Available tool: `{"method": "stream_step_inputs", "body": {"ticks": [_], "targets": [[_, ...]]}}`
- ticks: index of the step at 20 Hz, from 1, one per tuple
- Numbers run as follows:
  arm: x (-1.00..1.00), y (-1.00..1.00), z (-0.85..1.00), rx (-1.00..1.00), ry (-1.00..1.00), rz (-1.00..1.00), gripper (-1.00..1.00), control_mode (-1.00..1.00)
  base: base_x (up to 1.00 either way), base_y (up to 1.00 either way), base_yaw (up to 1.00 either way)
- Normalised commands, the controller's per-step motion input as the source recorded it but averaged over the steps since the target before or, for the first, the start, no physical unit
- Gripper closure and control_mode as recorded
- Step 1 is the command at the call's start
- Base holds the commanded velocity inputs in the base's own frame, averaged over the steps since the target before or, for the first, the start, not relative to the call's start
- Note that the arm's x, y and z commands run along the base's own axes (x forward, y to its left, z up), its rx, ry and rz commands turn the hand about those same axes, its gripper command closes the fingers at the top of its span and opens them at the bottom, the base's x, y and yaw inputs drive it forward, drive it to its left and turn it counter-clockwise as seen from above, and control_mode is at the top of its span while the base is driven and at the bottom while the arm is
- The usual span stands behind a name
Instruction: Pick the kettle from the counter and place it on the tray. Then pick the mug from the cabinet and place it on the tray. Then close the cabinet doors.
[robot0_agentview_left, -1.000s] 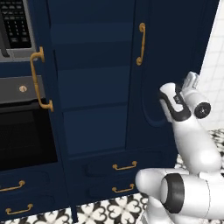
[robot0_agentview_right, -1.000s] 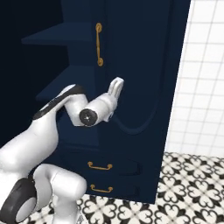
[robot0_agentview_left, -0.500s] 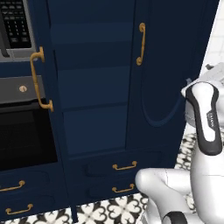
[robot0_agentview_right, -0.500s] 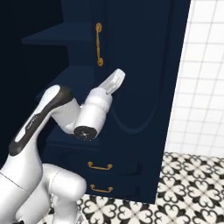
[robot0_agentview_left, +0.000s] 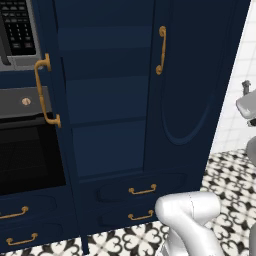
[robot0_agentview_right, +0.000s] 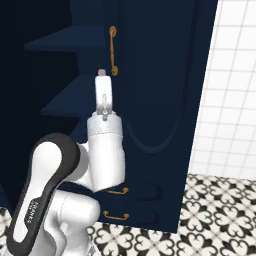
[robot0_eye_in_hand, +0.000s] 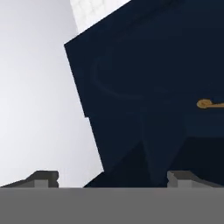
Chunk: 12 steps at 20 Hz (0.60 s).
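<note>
The cabinet (robot0_agentview_left: 115, 115) stands tall and dark navy in front of the robot, with bare inner shelves visible in its middle. Only the left cabinet door is open. The right door (robot0_agentview_left: 195, 75) is shut, with its long gold handle (robot0_agentview_left: 160, 50) near the inner edge. The left door (robot0_agentview_left: 50, 125) is seen almost edge-on beside the oven, with its own gold handle (robot0_agentview_left: 44, 90). Two small drawers (robot0_agentview_left: 142, 190) sit below the shelves.

The arm rises in front of the right door, and the pincer (robot0_agentview_right: 102, 75) points upward close to this door's handle. In the hand view its two fingertips (robot0_eye_in_hand: 43, 178) stand well apart and hold nothing.

The step in hand seems to be the closing of the doors, so the risks are here. If the arm pushes the left door near its hinge side, the door may hardly turn and the wrist may press hard on the panel. An open finger may also catch behind the gold handle and pull the door the wrong way. The left door is far from the arm, so the base perhaps must drive, and it could then hit the drawers.
</note>
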Motion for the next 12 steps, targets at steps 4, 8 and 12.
{"method": "stream_step_inputs", "body": {"ticks": [4, 8, 12], "targets": [[-0.88, 0.45, 0.18, -0.81, -0.63, -0.04, -1.0, -1.0, 0.0, 0.0, 0.0], [-0.65, 0.73, 0.07, -0.81, -0.51, -0.12, -1.0, -1.0, 0.0, 0.0, 0.0], [-0.51, 0.8, 0.04, -0.73, -0.37, -0.16, -1.0, -1.0, 0.0, 0.0, 0.0]]}}
